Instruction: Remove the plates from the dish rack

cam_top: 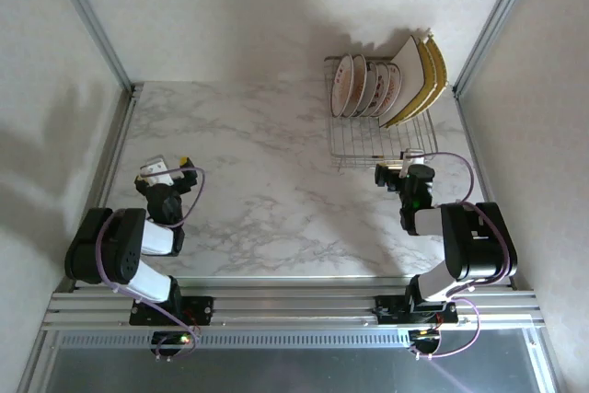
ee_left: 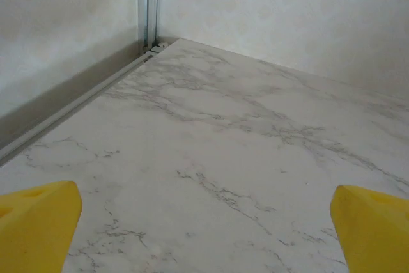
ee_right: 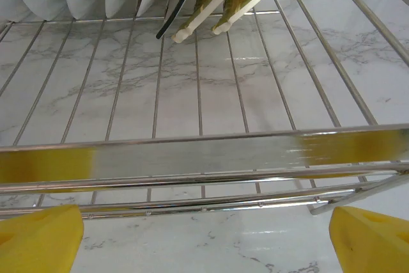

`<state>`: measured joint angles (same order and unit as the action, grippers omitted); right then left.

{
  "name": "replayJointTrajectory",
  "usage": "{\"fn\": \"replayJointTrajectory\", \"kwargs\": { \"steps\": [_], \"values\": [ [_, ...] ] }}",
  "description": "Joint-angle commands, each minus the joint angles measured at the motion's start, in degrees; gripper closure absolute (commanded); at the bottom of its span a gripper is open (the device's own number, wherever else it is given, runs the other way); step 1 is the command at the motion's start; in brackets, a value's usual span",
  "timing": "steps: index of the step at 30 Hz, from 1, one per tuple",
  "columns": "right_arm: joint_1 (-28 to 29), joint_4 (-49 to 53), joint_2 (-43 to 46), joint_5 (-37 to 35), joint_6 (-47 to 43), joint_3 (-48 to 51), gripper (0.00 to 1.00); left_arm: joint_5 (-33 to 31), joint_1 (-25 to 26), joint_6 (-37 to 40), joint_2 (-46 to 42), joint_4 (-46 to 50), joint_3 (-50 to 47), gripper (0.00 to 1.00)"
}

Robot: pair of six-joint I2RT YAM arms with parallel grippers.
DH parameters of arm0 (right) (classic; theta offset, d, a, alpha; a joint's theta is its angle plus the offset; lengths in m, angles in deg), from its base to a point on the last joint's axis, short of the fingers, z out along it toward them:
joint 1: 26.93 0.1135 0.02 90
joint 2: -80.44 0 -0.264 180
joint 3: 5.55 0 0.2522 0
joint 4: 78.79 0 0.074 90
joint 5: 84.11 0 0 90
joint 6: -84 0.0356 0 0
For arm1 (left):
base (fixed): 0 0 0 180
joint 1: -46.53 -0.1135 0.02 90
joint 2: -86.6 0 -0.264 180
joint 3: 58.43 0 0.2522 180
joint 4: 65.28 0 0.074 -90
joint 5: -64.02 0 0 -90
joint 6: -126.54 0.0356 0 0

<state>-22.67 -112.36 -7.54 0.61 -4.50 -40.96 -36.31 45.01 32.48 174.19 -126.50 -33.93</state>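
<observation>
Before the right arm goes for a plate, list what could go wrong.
1. The front rail of the dish rack lies straight ahead of the open right gripper; a level reach may strike it and shove the rack.
2. The round plates stand packed together, so a finger might catch two or tip a neighbour.
3. The square plates lean toward the rack's right side; a nudge could topple them onto the table.

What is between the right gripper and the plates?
The dish rack's near rail and bare wire floor, in the right wrist view.
</observation>
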Motion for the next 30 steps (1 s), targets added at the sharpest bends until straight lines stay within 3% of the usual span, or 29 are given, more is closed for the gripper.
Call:
{"fn": "replayJointTrajectory", "kwargs": {
  "steps": [1,30],
  "values": [
    [-0.3,-1.0,-0.5,0.4,-0.4,-0.9,0.01,-0.8,0.6,0.2,0.7,-2.1,0.9,0.01],
    [-0.4,0.9,0.0,0.5,-0.3,-1.8,0.01,-0.6,0.6,0.4,0.6,-1.9,1.1,0.01]
  ]
}}
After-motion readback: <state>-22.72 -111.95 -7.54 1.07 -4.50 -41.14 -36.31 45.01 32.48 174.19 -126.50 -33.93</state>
